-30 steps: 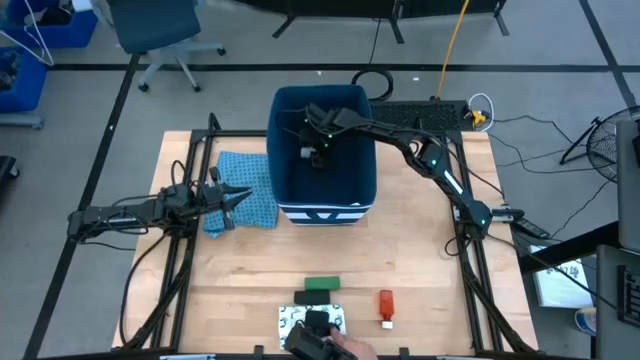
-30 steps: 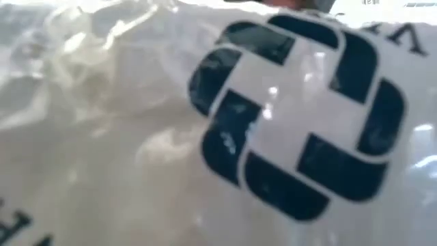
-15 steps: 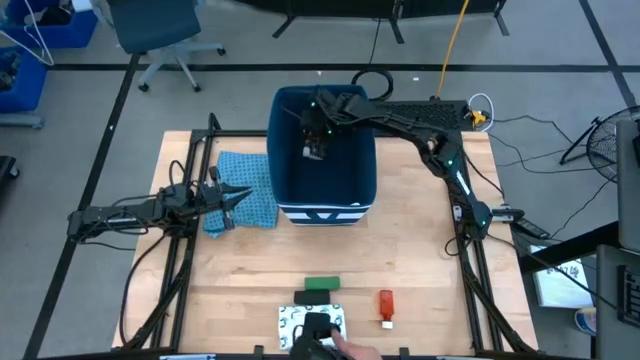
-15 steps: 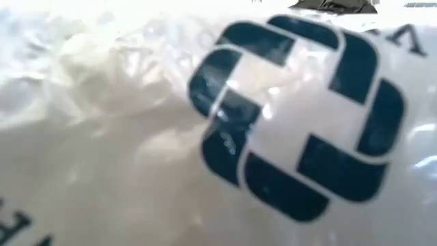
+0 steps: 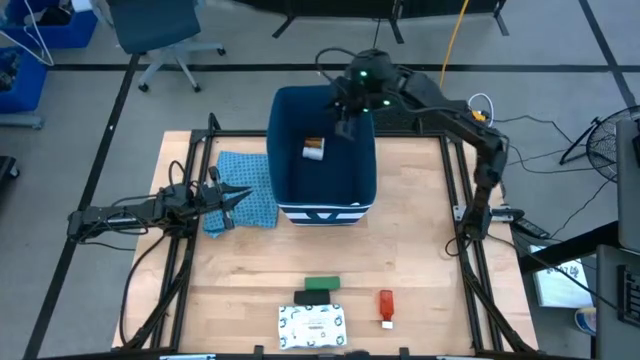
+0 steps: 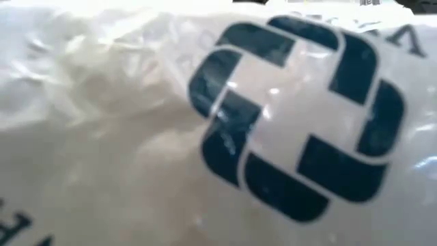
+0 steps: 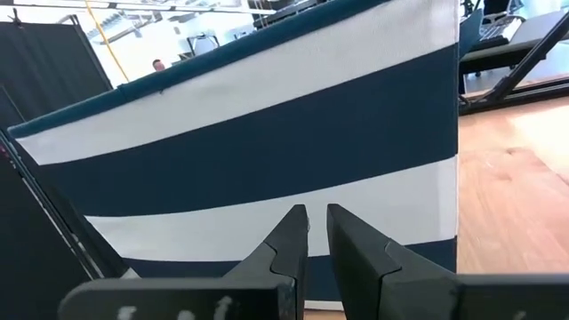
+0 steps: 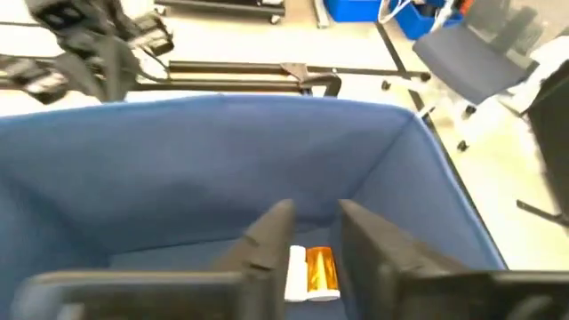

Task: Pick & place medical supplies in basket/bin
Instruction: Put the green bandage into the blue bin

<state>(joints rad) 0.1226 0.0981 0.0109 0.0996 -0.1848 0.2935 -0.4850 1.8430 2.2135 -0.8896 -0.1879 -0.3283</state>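
Above the far rim of the dark-blue bin (image 5: 322,140) we see the right gripper (image 5: 347,128), its fingers (image 8: 267,236) parted with nothing between them. Down on the bin's floor lies the orange pill bottle (image 5: 314,149), on its side with its white cap at one end; the right wrist view shows it through the gap of the fingers. Over at the table's left side the left gripper (image 5: 240,199) rests above the light blue cloth (image 5: 245,189), pointing toward the bin's striped wall, and its fingers (image 7: 289,244) stand nearly closed with only a thin slit between them, holding nothing. Along the near edge of the table (image 5: 240,280) we find the rest of the supplies: the green box (image 5: 322,284), the black bar (image 5: 312,297) just beside it, the white patterned flat packet (image 5: 312,324) touching the table's edge, and the red white-tipped tube (image 5: 386,306) a little to their right. From table height we see only the packet's white crinkled surface and dark cross-like mark filling the view.
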